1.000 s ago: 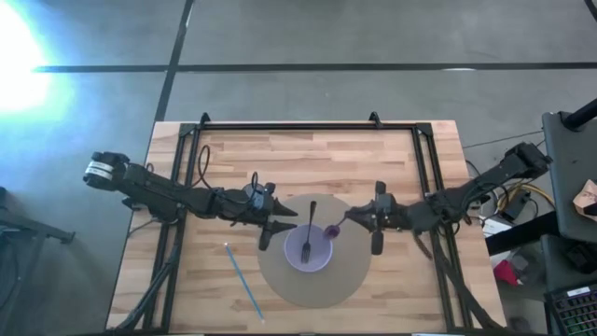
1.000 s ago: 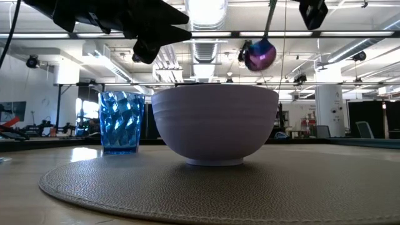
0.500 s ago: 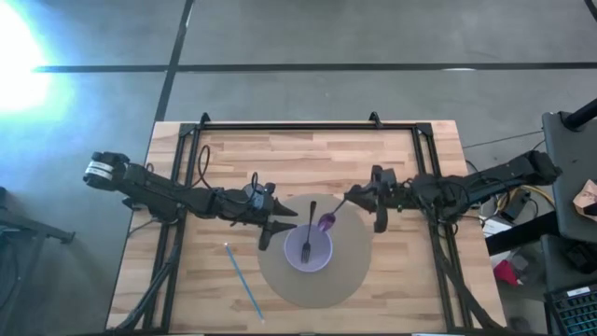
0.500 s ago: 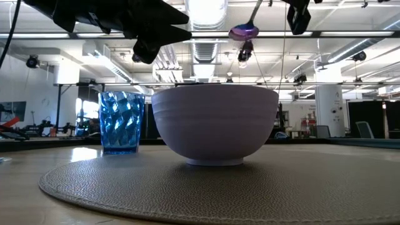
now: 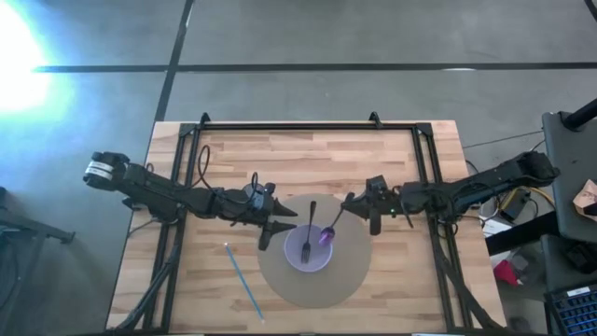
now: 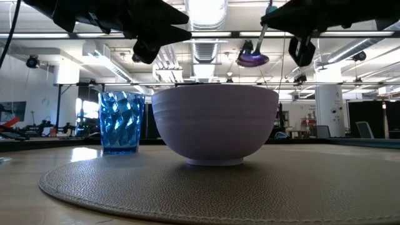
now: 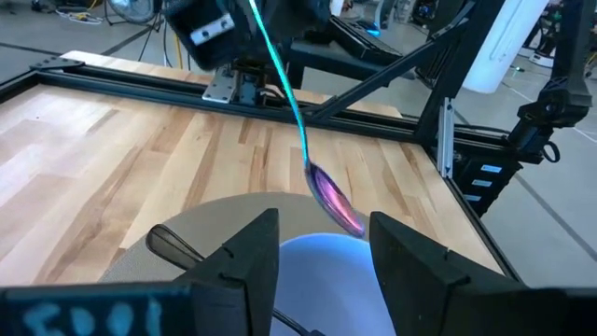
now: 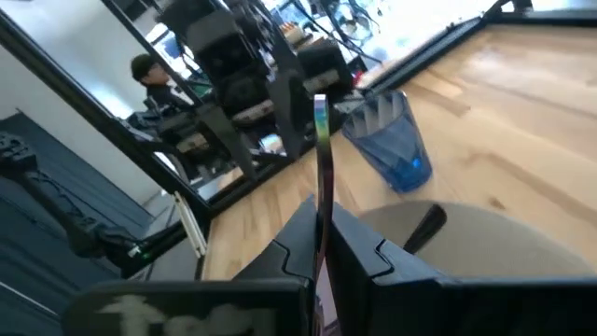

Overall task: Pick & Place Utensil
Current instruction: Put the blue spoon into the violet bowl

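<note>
A lavender bowl (image 5: 300, 258) stands on a round grey mat (image 5: 280, 285). A black fork (image 5: 311, 222) lies in the bowl, its handle leaning on the far rim. My right gripper (image 5: 359, 207) is shut on an iridescent purple spoon (image 5: 326, 235). The spoon's scoop hangs over the right part of the bowl and shows above the rim in the low view (image 6: 252, 59). My left gripper (image 5: 276, 231) waits open at the bowl's left side, and its wrist view (image 7: 322, 250) looks at the spoon (image 7: 328, 194). My right gripper pinches the spoon's thin handle (image 8: 322, 191) near its free end between the two fingers. It comes level from the table's right side. The spoon is lifted clear and slants down toward the bowl, scoop end lowest (image 7: 328, 194).
A blue faceted tumbler (image 6: 120, 122) stands on the wood left of the bowl, under my left arm. A thin light-blue straw (image 5: 244, 280) lies on the table near the mat's left edge. A black frame (image 5: 289, 126) runs along the table's far and side edges.
My right gripper moved down a little and turned. The spoon swung from hanging down to slanting. Its scoop rose, then came down again, and now sits over the bowl's right part.
</note>
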You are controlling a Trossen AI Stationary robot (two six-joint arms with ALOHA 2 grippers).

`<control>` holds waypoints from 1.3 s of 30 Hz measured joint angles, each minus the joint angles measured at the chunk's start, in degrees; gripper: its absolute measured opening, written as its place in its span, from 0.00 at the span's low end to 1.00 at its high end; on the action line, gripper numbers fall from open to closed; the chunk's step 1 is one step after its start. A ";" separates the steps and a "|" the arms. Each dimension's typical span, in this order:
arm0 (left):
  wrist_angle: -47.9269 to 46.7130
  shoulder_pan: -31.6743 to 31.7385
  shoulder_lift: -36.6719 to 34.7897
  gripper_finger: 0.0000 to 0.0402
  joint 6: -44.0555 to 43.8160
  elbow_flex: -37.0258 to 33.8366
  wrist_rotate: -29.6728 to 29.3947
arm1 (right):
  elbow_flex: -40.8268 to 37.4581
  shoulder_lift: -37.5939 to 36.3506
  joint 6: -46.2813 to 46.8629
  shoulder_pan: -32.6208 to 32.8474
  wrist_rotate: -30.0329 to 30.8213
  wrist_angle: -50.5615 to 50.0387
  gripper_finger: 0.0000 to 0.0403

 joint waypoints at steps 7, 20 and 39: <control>0.00 0.02 0.00 0.39 0.00 0.00 -0.03 | -0.29 7.01 3.53 0.00 -0.06 2.10 0.03; -0.50 0.02 0.00 0.39 0.00 0.00 -0.23 | -0.16 19.89 7.75 0.00 -1.32 11.83 0.03; -0.93 0.00 -0.02 0.39 -0.02 0.00 -0.20 | -0.12 22.60 6.78 0.02 -0.88 12.28 0.03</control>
